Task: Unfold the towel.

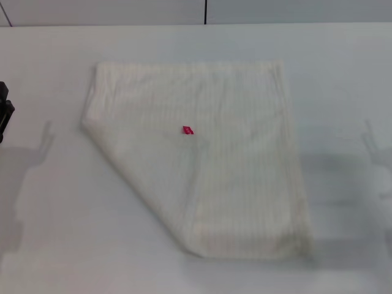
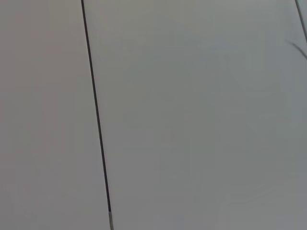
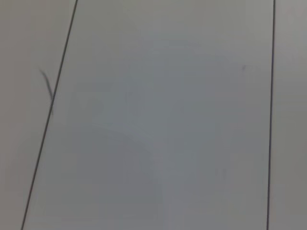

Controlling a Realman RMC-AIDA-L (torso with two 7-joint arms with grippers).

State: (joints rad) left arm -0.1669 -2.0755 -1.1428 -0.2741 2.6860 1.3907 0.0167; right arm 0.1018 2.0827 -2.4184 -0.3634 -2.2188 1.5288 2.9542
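The cream-white towel (image 1: 202, 159) lies flat on the white table (image 1: 55, 245) in the head view. Its near-left corner is folded over diagonally onto the middle, where the small red-pink tag (image 1: 188, 130) shows. The fold edge runs from the left side down to the near edge. A black part of my left gripper (image 1: 3, 113) shows at the far left edge, apart from the towel. My right gripper is out of view. Both wrist views show only a plain pale surface with dark seam lines, no towel.
The table's far edge meets a wall with a dark vertical seam (image 1: 205, 11). Arm shadows fall on the table left (image 1: 30, 171) and right (image 1: 367, 159) of the towel.
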